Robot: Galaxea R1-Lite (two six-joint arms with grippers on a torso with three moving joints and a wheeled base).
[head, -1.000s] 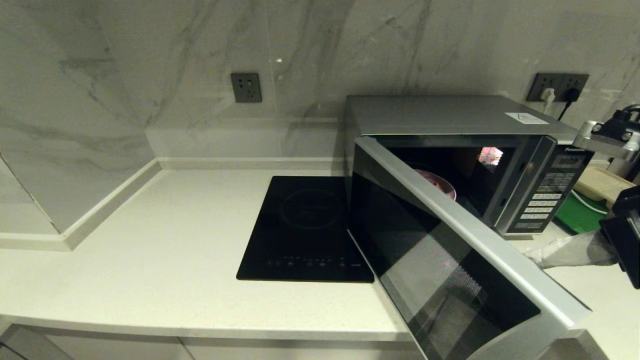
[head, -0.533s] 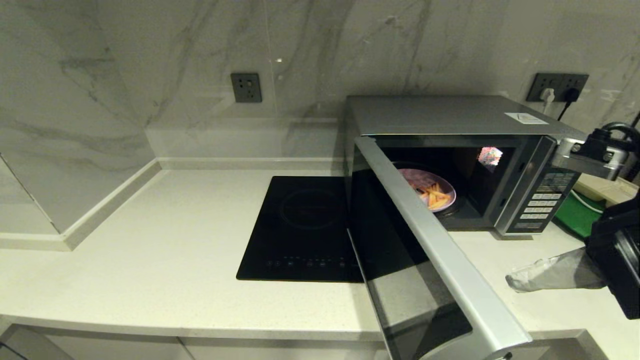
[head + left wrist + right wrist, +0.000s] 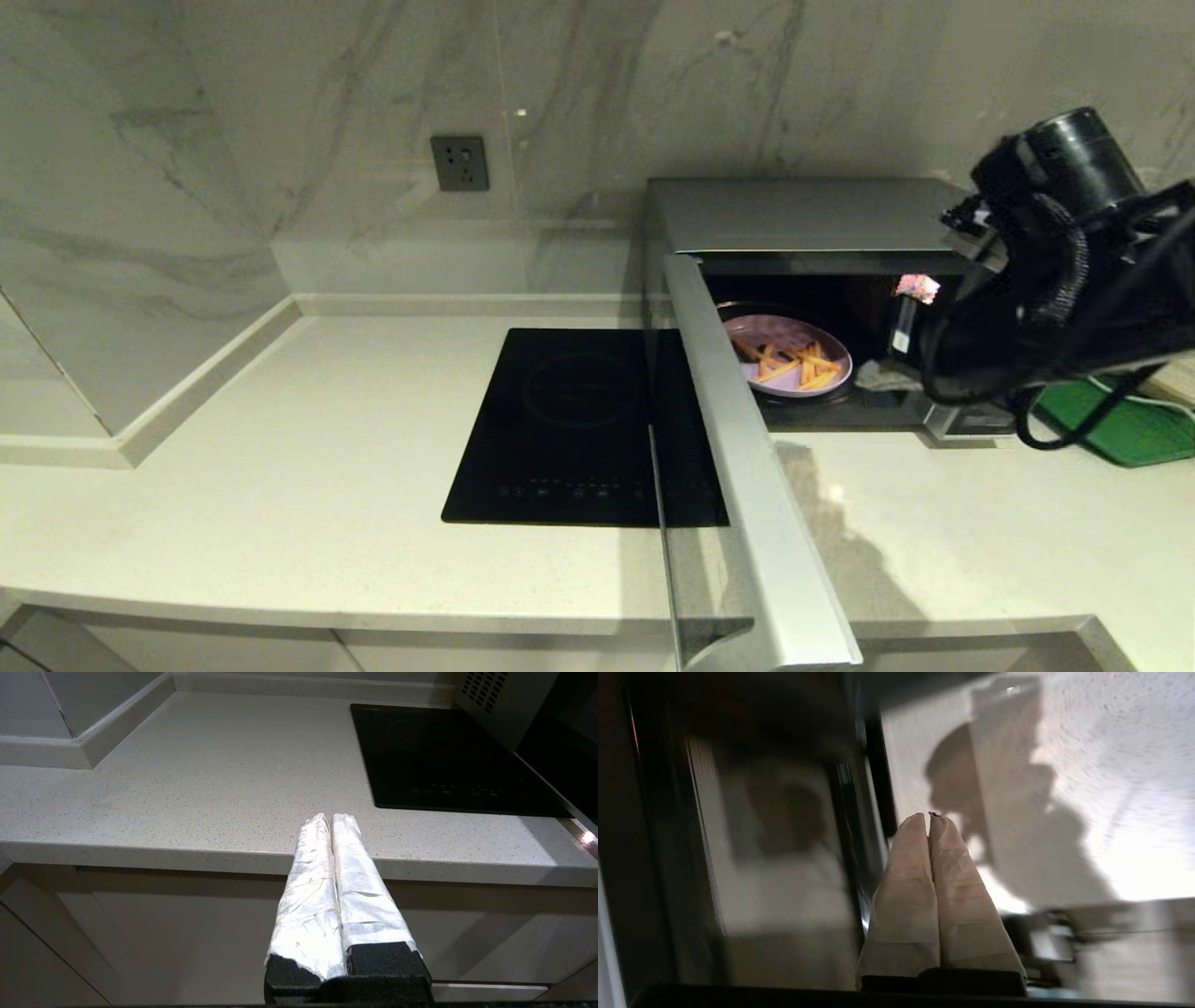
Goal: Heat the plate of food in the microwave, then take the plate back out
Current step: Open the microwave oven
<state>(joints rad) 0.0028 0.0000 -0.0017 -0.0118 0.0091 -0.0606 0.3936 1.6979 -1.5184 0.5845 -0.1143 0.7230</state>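
1. Plate of food [image 3: 789,355]: a lavender plate with thin orange sticks lies flat inside the microwave [image 3: 812,219], on the cavity floor, just beside the right gripper's tip and toward the door's hinge side from it.
2. The microwave door [image 3: 747,485] stands wide open, edge-on toward the camera, so the cavity is exposed. It lies past the plate from the right gripper, on the far side of it.
3. Right gripper [image 3: 930,817]: its two wrapped fingers [image 3: 908,877] are pressed together with nothing between them. In the head view the tip [image 3: 882,375] sits at the cavity's front opening, near the plate's rim; whether it touches the plate I cannot tell.
4. The right arm [image 3: 1055,280] reaches in from the keypad side and hides that panel of the microwave.
5. Left gripper [image 3: 331,817]: fingers together, holding nothing, parked low in front of the countertop [image 3: 187,784] edge, tips just over that edge.
6. A black induction hob [image 3: 579,425] lies flat on the counter, ahead of the left gripper and off to its microwave side, well apart from it.
7. A green tray [image 3: 1116,425] lies on the counter behind the right arm, partly hidden by it.
8. A wall socket [image 3: 459,163] is set in the marble wall beyond the hob, far from both grippers.
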